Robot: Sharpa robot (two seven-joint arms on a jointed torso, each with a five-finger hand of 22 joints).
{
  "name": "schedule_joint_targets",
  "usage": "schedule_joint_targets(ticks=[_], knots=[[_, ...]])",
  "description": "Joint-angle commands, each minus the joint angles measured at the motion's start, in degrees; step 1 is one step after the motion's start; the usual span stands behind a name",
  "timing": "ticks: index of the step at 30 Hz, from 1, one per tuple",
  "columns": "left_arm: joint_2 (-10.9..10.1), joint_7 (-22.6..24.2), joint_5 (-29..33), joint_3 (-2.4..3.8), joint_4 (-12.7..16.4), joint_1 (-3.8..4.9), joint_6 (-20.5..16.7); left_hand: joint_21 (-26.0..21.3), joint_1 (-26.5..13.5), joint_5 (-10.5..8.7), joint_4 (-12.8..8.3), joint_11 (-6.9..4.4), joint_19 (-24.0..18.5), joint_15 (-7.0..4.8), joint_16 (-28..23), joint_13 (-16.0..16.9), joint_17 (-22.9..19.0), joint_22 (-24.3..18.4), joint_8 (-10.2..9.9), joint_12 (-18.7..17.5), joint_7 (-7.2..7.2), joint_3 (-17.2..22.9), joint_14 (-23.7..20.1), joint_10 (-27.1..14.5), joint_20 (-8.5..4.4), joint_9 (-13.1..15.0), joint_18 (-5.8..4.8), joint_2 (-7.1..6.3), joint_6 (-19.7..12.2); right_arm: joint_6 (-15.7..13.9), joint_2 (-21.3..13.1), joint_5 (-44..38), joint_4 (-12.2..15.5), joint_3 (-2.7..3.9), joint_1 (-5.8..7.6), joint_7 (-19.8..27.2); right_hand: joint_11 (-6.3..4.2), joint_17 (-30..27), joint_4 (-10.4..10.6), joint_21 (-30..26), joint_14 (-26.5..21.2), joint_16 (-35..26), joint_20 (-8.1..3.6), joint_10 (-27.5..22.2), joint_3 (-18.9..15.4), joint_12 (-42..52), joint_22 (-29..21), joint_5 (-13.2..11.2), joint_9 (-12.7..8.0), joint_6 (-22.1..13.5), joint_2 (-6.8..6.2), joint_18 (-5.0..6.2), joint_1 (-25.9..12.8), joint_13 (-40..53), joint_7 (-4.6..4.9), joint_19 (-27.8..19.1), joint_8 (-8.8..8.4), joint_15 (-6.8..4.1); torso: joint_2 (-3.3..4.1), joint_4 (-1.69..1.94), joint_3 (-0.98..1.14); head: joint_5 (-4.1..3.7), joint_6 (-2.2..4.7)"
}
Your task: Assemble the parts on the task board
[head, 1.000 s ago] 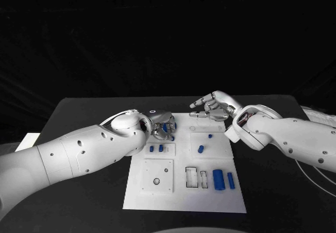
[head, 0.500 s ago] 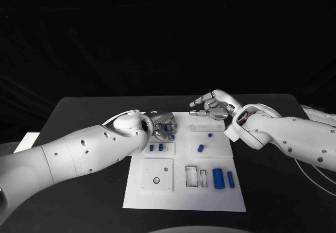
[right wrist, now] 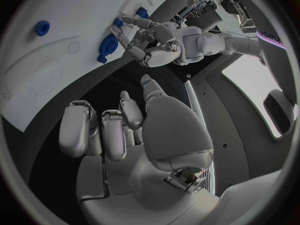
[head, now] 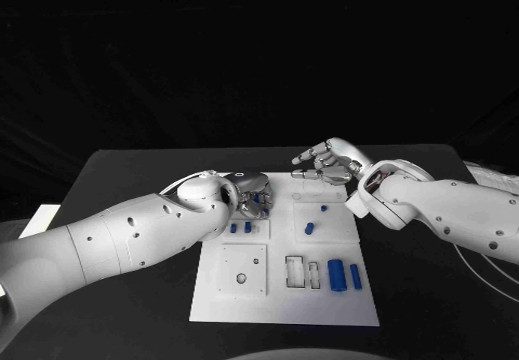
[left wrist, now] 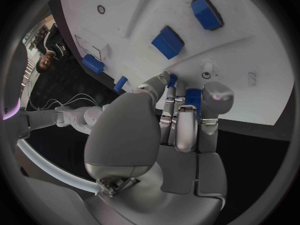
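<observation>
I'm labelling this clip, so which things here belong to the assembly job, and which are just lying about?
Job:
- task board
- blue parts
- small blue part held in left hand
- right hand, holding nothing

Lying about:
- pale sheet at the table edge

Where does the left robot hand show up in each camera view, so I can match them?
Head view: left robot hand over the task board's far left corner.
Left wrist view: in the middle, pinching a blue part.
Right wrist view: at the task board's edge.
Shared landmark: the white task board.
</observation>
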Motion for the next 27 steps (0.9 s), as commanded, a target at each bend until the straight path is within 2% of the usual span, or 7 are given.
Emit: schedule_joint_targets(ticks=[1, 8, 13, 17, 22, 27], knots=[[0.2, -0.2, -0.3, -0.11, 0.0, -0.21, 1.8, -0.2, 0.8, 0.14, -0.3, -0.09, 3.0, -0.29, -0.1, -0.2, -0.1, -0.1, -0.4, -0.5, -0.02, 0.9, 2.5, 0.7, -0.55, -0.1, -0.45, 0.36, 0.7, 0.4, 0.1, -0.2, 0.1, 0.01, -0.04, 0.5, 0.02, 5.2, -0.1, -0.1, 3.6, -0.2, -0.16, -0.3, -0.1, -0.2, 0.0, 0.2, 0.1, -0.3, 0.30, 0.53, -0.1, 0.6, -0.21, -0.3, 0.12, 0.26, -0.03, 0.02, 0.00, -0.02, -0.03], [0.2, -1.0, -0.3, -0.11, -0.1, -0.25, 2.7, 0.0, 2.1, 0.07, -1.6, -0.29, 3.1, -0.51, 0.1, -0.6, -0.2, 0.1, -0.8, -1.1, -0.02, 3.3, 2.5, 2.2, -0.73, -0.3, -0.48, 1.27, 1.7, 0.6, 0.1, -0.1, 0.1, 0.01, -0.04, 0.5, 0.02, 5.2, -0.1, -0.1, 3.6, -0.2, -0.16, -0.3, -0.1, -0.2, 0.0, 0.2, 0.1, -0.3, 0.30, 0.53, -0.1, 0.6, -0.21, -0.3, 0.12, 0.26, -0.04, 0.00, 0.01, -0.01, -0.06], [0.2, -1.3, -0.7, -0.11, -0.1, -0.27, 2.2, 0.2, 3.3, -0.08, -3.4, -0.42, 3.1, -0.62, 0.4, -0.6, -0.1, 0.3, -1.0, -1.4, 0.07, 6.2, 2.5, 3.9, -0.90, -0.3, -0.53, 2.11, 3.2, 0.7, 0.1, -0.1, 0.1, 0.01, -0.04, 0.5, 0.02, 5.2, -0.1, -0.1, 3.6, -0.2, -0.16, -0.3, -0.1, -0.2, 0.0, 0.2, 0.1, -0.3, 0.30, 0.53, -0.1, 0.6, -0.21, -0.3, 0.12, 0.26, -0.04, 0.02, 0.02, -0.03, -0.04], [0.1, -0.8, -0.8, -0.11, -0.1, -0.28, 0.7, 0.0, 2.4, 0.89, -4.1, -0.26, 3.1, -0.46, 0.5, -0.7, -0.3, 0.3, -1.6, -2.2, 0.31, 8.0, 2.5, 4.4, -0.89, -0.5, -0.56, 1.75, 3.6, 0.7, 0.1, -0.1, 0.1, 0.01, -0.04, 0.5, 0.02, 5.2, -0.1, -0.1, 3.6, -0.2, -0.17, -0.3, -0.1, -0.1, 0.0, 0.2, 0.1, -0.3, 0.31, 0.54, -0.1, 0.7, -0.21, -0.3, 0.13, 0.25, -0.05, 0.02, 0.01, -0.04, -0.03], [-0.2, 0.0, -0.5, -0.07, 0.2, -0.30, -1.3, 0.0, 1.6, 0.89, -4.5, -0.12, 3.1, -0.35, 0.6, -0.8, -0.4, 0.3, -2.1, -3.0, 0.57, 8.9, 2.5, 4.8, -0.86, -0.6, -0.57, 1.38, 3.8, 0.7, 0.1, -0.1, 0.0, 0.01, -0.04, 0.5, 0.02, 5.2, -0.1, -0.1, 3.6, -0.2, -0.17, -0.3, -0.1, -0.1, 0.0, 0.2, 0.1, -0.3, 0.31, 0.54, -0.1, 0.7, -0.21, -0.3, 0.13, 0.25, -0.03, 0.03, 0.02, -0.04, 0.01], [-1.1, 0.7, 0.3, 0.27, 1.3, -0.31, -3.1, 0.0, 0.9, 1.00, -4.9, 0.06, 3.2, -0.23, 0.7, -0.9, -0.5, 0.4, -2.6, -3.9, 0.75, 9.6, 2.4, 5.1, -0.80, -0.8, -0.62, 0.99, 4.0, 0.7, 0.2, 0.0, 0.0, 0.01, -0.04, 0.5, 0.02, 5.2, -0.1, -0.1, 3.6, -0.2, -0.17, -0.3, -0.1, -0.1, 0.0, 0.2, 0.1, -0.3, 0.31, 0.54, -0.1, 0.7, -0.21, -0.3, 0.13, 0.25, -0.09, 0.03, 0.01, -0.16, 0.13]])
